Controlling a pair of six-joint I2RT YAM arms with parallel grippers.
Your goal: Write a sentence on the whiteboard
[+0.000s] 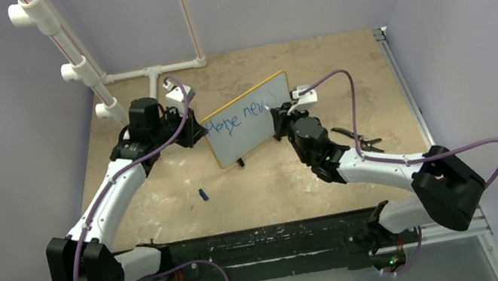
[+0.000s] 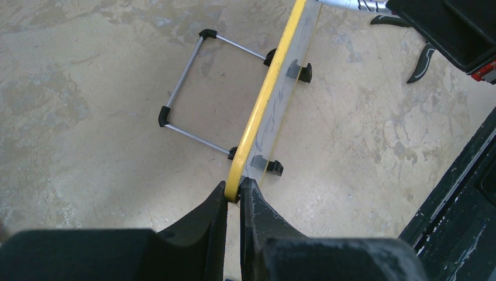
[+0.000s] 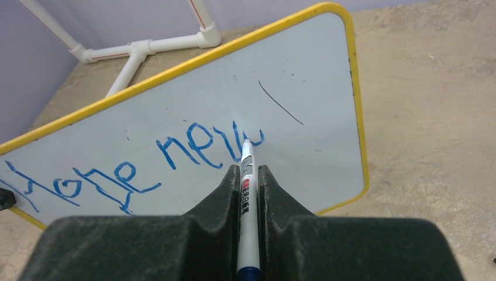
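The whiteboard (image 1: 259,129) stands tilted on the table, white with a yellow frame. My left gripper (image 1: 192,131) is shut on its left edge; the left wrist view has both fingers pinching the yellow frame (image 2: 266,93) at my left gripper (image 2: 234,190). My right gripper (image 1: 278,122) is shut on a white marker (image 3: 248,193) with a blue end. The marker's tip touches the whiteboard (image 3: 304,70) at the end of the blue writing. The sentence (image 3: 134,170) reads "Hope new" in one line, also readable as the sentence (image 1: 242,116) from above. My right gripper (image 3: 250,175) faces the board's front.
A white PVC pipe frame (image 1: 150,71) stands at the back left. A small blue cap (image 1: 204,193) lies on the table in front of the board. Black pliers (image 1: 356,139) lie right of it. The board's wire stand (image 2: 193,88) props it from behind. A thin black stroke (image 3: 281,103) marks the board.
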